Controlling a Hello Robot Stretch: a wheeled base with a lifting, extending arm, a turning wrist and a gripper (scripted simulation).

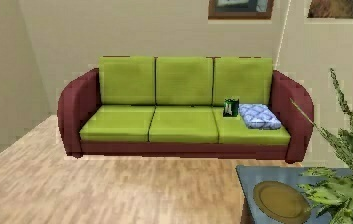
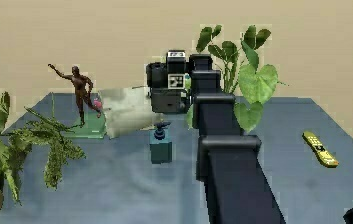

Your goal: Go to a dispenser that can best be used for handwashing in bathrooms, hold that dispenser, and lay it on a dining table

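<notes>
Dispenser: the small teal dispenser [image 2: 162, 146] stands upright on the blue-grey table [image 2: 284, 172], just left of the arm [image 2: 229, 160] and lower in the arm side view than the gripper [image 2: 167, 98].
Gripper: its dark body sits at the arm's far end, with a white lump [image 2: 129, 110] lying on the table behind it. You cannot tell whether it holds anything, and the pictures do not show how the fingers are set.
Step in hand: you are working at the dispenser on the table. Whether it is about to be grasped or has just been laid down is not settled here, so judge that first.
Doing it well: if you are grasping, line the fingers up on the dispenser's body rather than its narrow pump top, and come in slowly. It looks light and top-heavy, so a sideways nudge would likely tip it.
Lift: raise it straight up and clear of the table before you pull the arm in.
Neighbours: the white lump and a figurine [image 2: 79, 88] stand near on the left, and a plant [image 2: 239, 70] rises beyond the arm. A yellow remote [image 2: 319, 148] lies well apart on the right.
Risk: sweeping left could knock the lump or the figurine.
Ahead: a green sofa [image 1: 184, 100] faces you, and a plate [image 1: 281, 200] sits on the table corner at lower right.
</notes>
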